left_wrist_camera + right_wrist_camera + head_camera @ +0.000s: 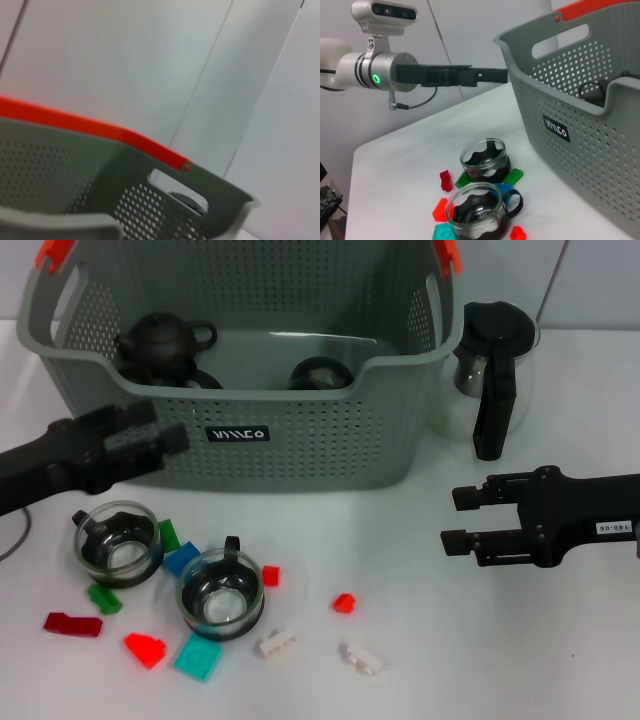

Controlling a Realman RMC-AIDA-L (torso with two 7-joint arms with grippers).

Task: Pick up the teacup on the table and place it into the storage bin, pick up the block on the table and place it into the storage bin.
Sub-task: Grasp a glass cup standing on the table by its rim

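Scattered blocks lie nearest on the white surface [420,570]: a teal block [197,656], two white blocks, and red, green and blue pieces. Among them stand two glass teacups, the near teacup [220,595] with its black handle pointing far, and the left teacup [118,542]. Behind them stands the storage bin [300,440], which already holds a dark teapot [160,340]. A glass pitcher [495,365] stands at the bin's right.

The left gripper [150,440] hovers in front of the bin's near-left wall, above and beyond the left teacup. Its jaws hold nothing; they stand wide. The right gripper [462,518] is held level on the right, jaws spread wide and empty, well apart from the cups.

For the pick-up judged to be next, the left arm should descend over the left teacup and close across its rim or wall, avoiding the green block [168,534] touching its side. The cup should be lifted clear of the bin's rim before release.
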